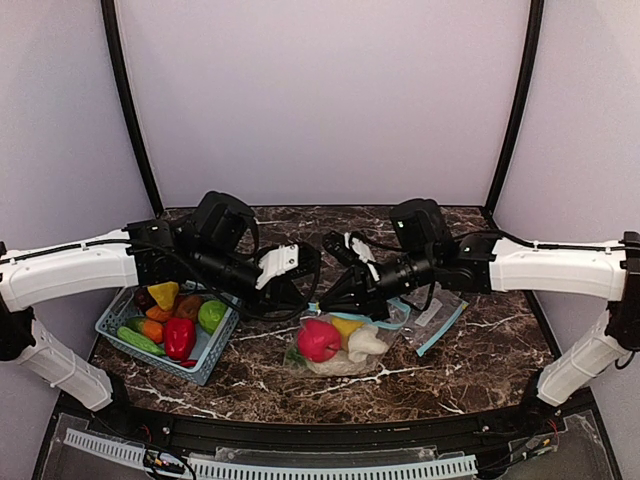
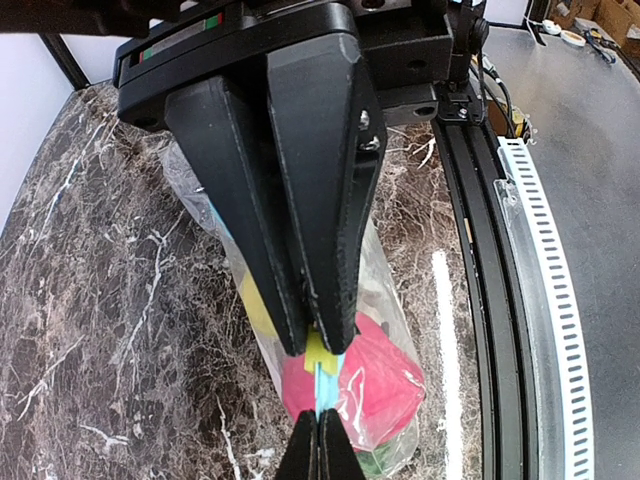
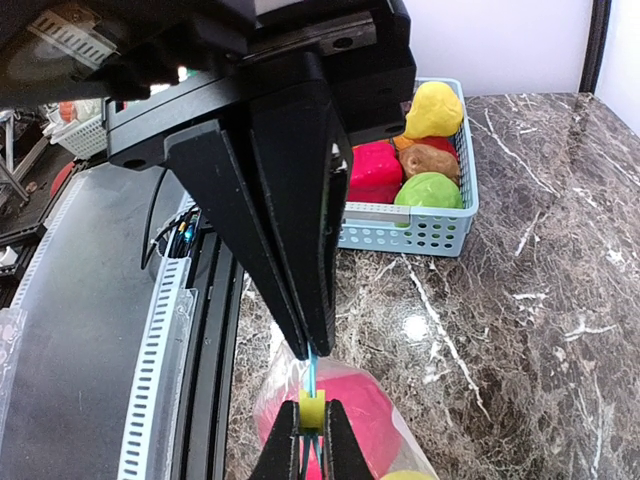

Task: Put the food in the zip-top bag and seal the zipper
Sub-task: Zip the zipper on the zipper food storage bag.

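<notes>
As left gripper [image 2: 318,345] and right gripper [image 3: 308,350] both clamp the zipper strip [image 2: 322,385], lower centre, the zip-top bag [image 1: 340,366] looks thin, limp, slippery; food [image 1: 318,340] probably light, rigid. Best hold: the stiffer strip.

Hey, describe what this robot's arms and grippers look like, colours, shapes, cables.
Both arms have white shell links, the left arm and right arm, with black joints and wrists and loose black cables. The left gripper and right gripper have matte black, wedge-shaped tapered fingers.
</notes>
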### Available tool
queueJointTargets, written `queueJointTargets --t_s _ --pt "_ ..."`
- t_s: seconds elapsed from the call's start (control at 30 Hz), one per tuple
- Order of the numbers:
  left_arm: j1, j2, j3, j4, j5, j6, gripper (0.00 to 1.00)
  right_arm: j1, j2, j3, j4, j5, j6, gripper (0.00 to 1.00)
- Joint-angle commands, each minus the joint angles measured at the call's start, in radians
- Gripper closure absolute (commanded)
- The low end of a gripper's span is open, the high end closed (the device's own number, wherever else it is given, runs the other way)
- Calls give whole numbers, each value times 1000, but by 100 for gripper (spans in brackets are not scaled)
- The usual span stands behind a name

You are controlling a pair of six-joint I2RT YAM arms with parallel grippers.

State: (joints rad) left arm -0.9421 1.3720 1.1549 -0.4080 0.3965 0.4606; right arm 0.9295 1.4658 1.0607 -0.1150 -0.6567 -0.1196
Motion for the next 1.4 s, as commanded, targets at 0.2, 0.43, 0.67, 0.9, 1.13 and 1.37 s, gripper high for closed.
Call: queueJointTargets --t_s 0.2,0.43,0.67,0.9,1.13,1.37 --pt "39 -51 -4 -48 -24 5 99 2 -41 -43 -37 74 15 96" --pt "50 -55 -4 -53 -34 6 99 2 -49 -56 -41 114 20 96" --pt "66 -65 -5 -52 -44 6 99 2 -65 -69 -41 159 35 96" --pt "74 -72 -6 -58 -67 10 99 -1 -80 -87 -40 192 51 96" --pt "86 -73 -6 -58 -86 8 99 -4 -95 -102 -41 223 64 96" --pt "97 -69 -5 -58 -122 4 99 -7 -106 -114 -44 240 75 96"
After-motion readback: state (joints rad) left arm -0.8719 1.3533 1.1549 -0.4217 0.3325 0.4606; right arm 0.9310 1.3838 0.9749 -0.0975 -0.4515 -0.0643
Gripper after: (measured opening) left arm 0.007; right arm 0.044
